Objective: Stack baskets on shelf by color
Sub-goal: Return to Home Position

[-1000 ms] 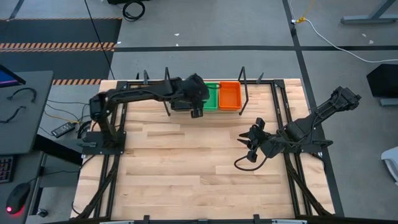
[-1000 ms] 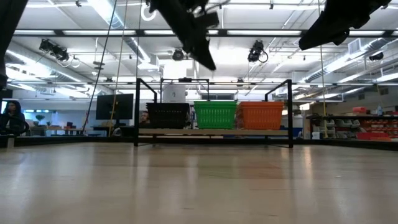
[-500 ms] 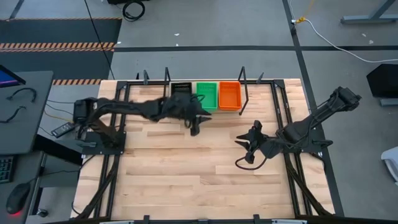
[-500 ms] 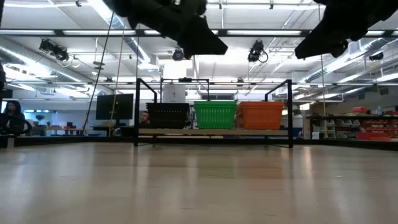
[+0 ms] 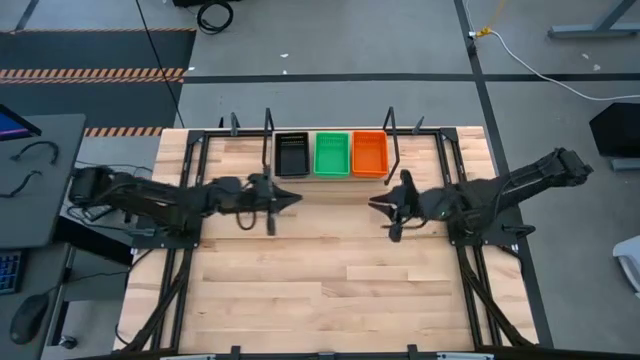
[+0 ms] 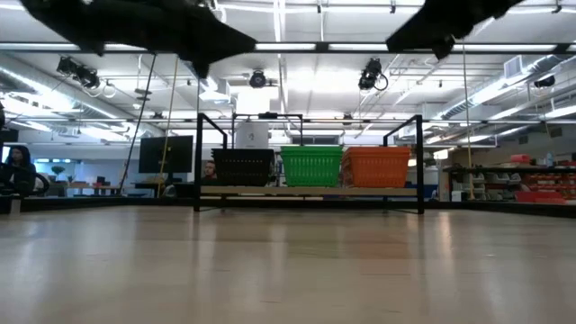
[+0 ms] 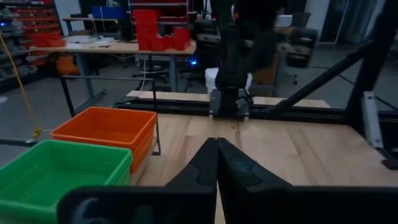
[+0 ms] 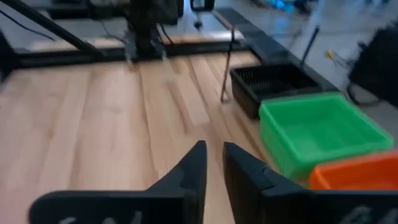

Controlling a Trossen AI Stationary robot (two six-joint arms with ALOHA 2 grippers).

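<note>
Black, green and orange plastic mesh baskets point(image 5: 332, 154) sit sorted on the wooden shelf point(image 6: 308, 191) at the counter's point(image 5: 330, 285) back edge, so the left fingers point(image 7: 217, 165), pressed together, and the right fingers point(image 5: 385, 207), slightly apart, hold nothing.

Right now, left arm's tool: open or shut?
Shut. In the left wrist view the left tool has its two dark fingers pressed together, holding nothing.

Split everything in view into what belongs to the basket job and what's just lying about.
Job:
- black baskets, green baskets, orange baskets, abreast on the shelf
- left end effector and right end effector, both empty

Lying about:
- mouse on the side desk
- coiled cable on the floor
- person in the room behind
</note>
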